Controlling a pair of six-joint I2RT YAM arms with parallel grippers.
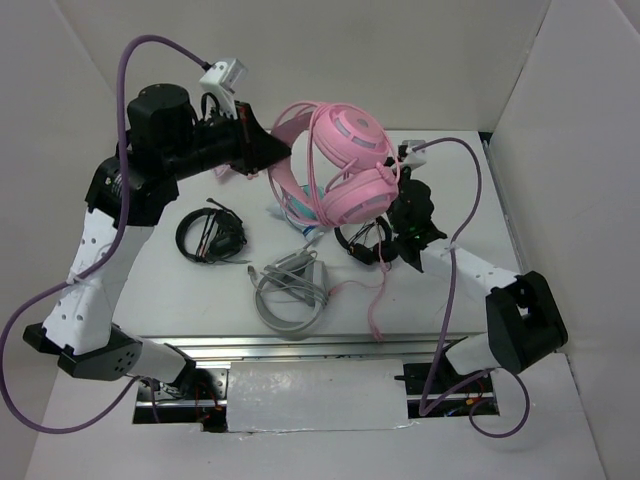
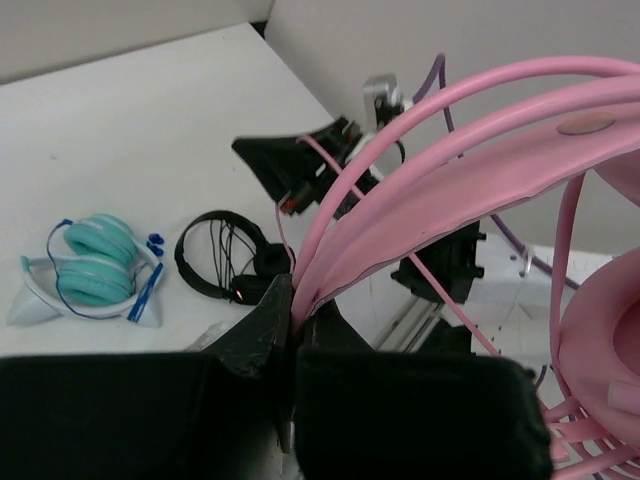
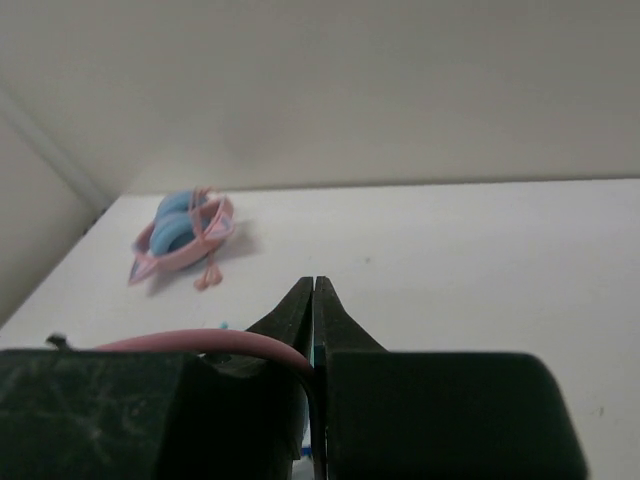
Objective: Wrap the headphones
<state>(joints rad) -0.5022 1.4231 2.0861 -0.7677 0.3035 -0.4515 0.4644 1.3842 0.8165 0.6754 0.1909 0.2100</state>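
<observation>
The big all-pink headphones hang above the middle of the table, cups stacked one over the other. My left gripper is shut on their headband; in the left wrist view my left gripper has the band wedged between its jaws, and one cup shows at the right. My right gripper sits right beside the cups. In the right wrist view my right gripper is shut, with the thin pink cable arching into it from the left. More cable dangles to the table.
A black on-ear pair lies left of centre, and a grey cabled bundle lies in front. A second black pair and teal headphones lie under the raised pair. A small pink pair with blue cups sits near the wall.
</observation>
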